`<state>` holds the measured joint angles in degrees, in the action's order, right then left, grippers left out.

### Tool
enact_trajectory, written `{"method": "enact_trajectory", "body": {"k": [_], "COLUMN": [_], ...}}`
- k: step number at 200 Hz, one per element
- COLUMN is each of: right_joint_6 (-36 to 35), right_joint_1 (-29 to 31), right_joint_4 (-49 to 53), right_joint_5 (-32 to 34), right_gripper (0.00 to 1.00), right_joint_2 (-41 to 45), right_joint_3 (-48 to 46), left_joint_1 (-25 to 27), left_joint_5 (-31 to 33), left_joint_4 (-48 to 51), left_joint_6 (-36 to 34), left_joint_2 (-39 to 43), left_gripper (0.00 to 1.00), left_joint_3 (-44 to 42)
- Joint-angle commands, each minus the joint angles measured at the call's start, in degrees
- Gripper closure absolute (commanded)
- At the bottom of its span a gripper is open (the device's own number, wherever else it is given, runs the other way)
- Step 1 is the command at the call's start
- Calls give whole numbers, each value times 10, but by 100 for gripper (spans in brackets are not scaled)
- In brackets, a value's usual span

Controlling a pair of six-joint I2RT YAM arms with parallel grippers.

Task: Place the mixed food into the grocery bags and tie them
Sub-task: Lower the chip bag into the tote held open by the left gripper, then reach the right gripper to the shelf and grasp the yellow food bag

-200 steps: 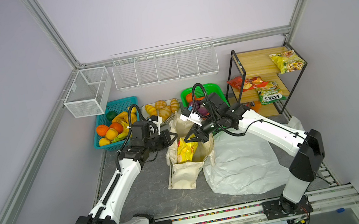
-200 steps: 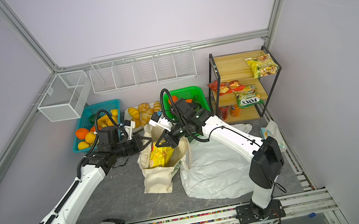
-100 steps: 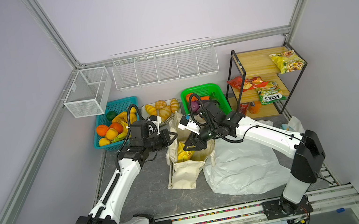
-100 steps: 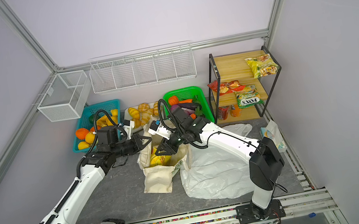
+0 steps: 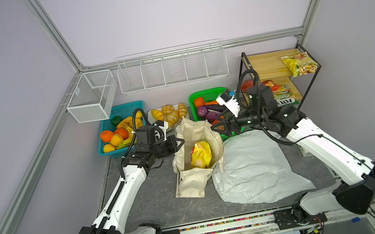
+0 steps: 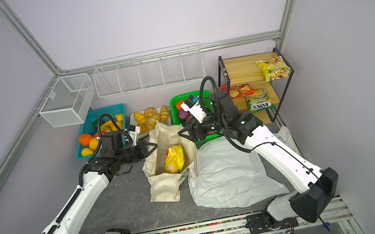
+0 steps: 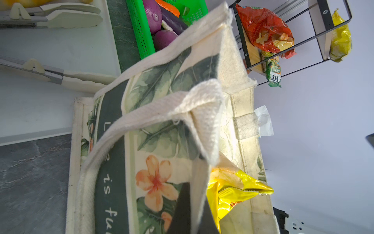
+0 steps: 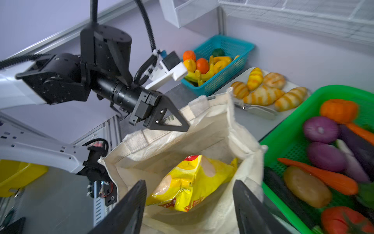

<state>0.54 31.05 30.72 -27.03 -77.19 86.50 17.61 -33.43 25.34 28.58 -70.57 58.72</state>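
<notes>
Grey marbled worktop (image 5: 156, 200) carries all of it. My left tool (image 5: 180, 140) is pinched together on the rim of the canvas tote (image 5: 193, 182) at the tote's left side, and my left wrist camera sees that cream edge and a loop handle bunched up close against one dark finger (image 7: 182, 202). My right tool (image 5: 218, 131) hovers over the tote's opposite rim with its jaws well apart and nothing between them. Its wrist camera looks past both fingers straight into the open mouth. Inside the tote lies a yellow snack packet (image 5: 200, 155), tilted against the cloth. Touching the tote's right side, the white plastic bag (image 5: 252, 171) lies flat and crinkled on the worktop. Behind my right tool stands the green basket (image 5: 208, 92), and in it are a purple onion (image 5: 201, 110), a potato (image 8: 306, 186), a carrot (image 8: 323, 176) and a tomato (image 8: 342, 220). Well apart from these, at the far right, a second yellow packet (image 5: 300, 64) rests on the top board of the shelf (image 5: 268, 65).
</notes>
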Motion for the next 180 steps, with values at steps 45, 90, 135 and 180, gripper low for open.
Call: {"method": "enact_trajectory", "body": {"k": [45, 90, 135, 180], "right_joint_6": [82, 248, 430, 494], "right_joint_1": [-188, -343, -422, -430], "right_joint_4": [77, 6, -110, -157], "right_joint_5": [266, 302, 246, 246], "right_gripper": [22, 20, 22, 24], "right_joint_2": [74, 71, 35, -6], "right_joint_3": [68, 46, -15, -17], "left_joint_1": [-4, -4, -4, -4], "left_joint_5": [-12, -22, -29, -31], "left_joint_4": [-35, -53, -64, -69], "left_joint_6": [2, 7, 14, 16], "left_joint_2": [10, 18, 30, 30], "left_gripper": [100, 100, 100, 100], "left_joint_3": [1, -6, -12, -15]}}
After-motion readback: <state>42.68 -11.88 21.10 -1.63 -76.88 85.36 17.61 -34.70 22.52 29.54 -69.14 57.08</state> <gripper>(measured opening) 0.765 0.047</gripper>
